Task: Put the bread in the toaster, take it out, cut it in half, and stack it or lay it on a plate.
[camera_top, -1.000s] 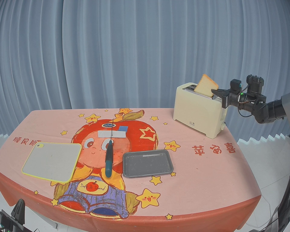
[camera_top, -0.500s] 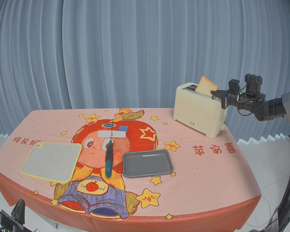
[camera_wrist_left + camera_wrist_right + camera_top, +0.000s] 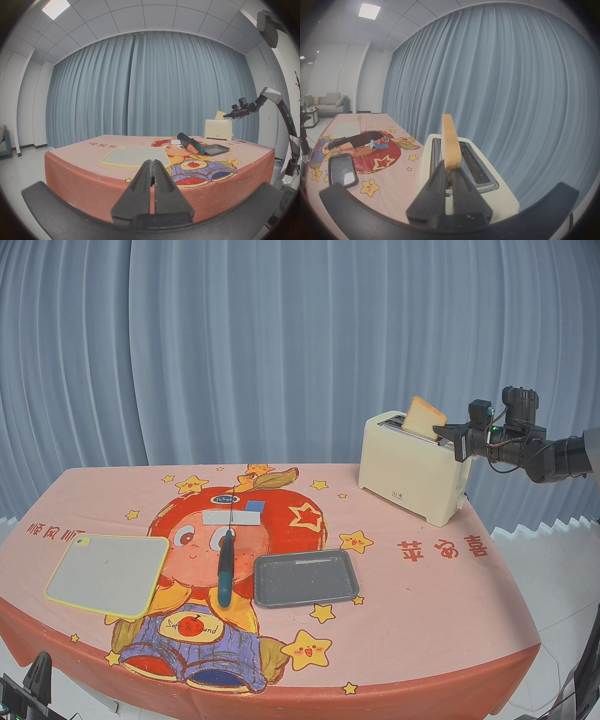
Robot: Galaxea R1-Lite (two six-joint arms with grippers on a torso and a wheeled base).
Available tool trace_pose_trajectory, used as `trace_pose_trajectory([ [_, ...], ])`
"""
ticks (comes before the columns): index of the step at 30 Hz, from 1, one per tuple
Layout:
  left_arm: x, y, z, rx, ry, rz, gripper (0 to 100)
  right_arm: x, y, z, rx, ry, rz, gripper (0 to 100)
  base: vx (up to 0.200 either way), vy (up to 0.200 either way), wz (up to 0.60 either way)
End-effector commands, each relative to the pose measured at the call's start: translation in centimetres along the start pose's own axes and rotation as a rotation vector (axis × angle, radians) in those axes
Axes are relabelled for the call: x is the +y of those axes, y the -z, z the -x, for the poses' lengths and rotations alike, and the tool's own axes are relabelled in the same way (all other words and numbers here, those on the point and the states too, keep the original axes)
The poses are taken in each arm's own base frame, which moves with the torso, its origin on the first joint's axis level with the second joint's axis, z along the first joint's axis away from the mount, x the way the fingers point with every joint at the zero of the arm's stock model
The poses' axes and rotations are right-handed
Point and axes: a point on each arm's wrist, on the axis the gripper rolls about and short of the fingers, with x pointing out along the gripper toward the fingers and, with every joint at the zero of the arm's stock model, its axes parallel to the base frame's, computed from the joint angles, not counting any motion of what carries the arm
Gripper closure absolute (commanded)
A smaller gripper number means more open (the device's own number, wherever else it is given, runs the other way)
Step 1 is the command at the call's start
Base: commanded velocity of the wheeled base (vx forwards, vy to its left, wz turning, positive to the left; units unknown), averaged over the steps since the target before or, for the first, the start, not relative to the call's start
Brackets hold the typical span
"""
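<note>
Square golden-crusted bread slice (image 3: 424, 417), upright at the slot of the cream plastic toaster (image 3: 409, 474) on the desk's far right corner, is pinched low by fingers of the right gripper (image 3: 449, 168); judged light, soft, crushable, best held by crust; left gripper (image 3: 153, 167) fingers pressed together.

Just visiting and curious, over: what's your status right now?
Right gripper shut on tan bread slice, on edge at slot of cream plastic toaster. Left gripper shut, empty, short of pink-clothed table. Nothing blocking the slot.
</note>
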Motion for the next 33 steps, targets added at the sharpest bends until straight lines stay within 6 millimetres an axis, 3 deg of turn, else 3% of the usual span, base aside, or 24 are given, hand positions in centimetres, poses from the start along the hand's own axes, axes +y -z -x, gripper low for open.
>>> trace_pose_trajectory([
  [1,0.0,0.5,-0.1,0.017,-0.001,0.000,100,0.1,-0.1,0.0,-0.003,-0.003,0.002,100,0.000,0.000,0.00],
  [6,0.0,0.5,-0.1,0.017,-0.001,0.000,100,0.2,0.0,-0.1,-0.001,-0.004,0.001,100,0.000,0.000,0.00],
  [7,0.0,0.5,-0.1,0.017,-0.001,0.000,100,0.2,0.0,-0.1,-0.001,-0.004,0.001,0,0.000,0.000,0.00],
  [21,0.0,0.5,-0.1,0.017,-0.001,0.000,100,0.4,-0.4,0.0,-0.011,-0.009,-0.005,0,0.000,0.000,0.00],
  [29,0.0,0.5,-0.1,0.017,-0.001,0.000,100,0.5,-1.6,0.7,-0.042,0.001,-0.033,0,0.000,0.000,0.00],
  [33,0.0,0.5,-0.1,0.017,-0.001,0.000,100,0.7,-2.8,2.1,-0.060,0.029,-0.067,0,0.000,0.000,0.00],
])
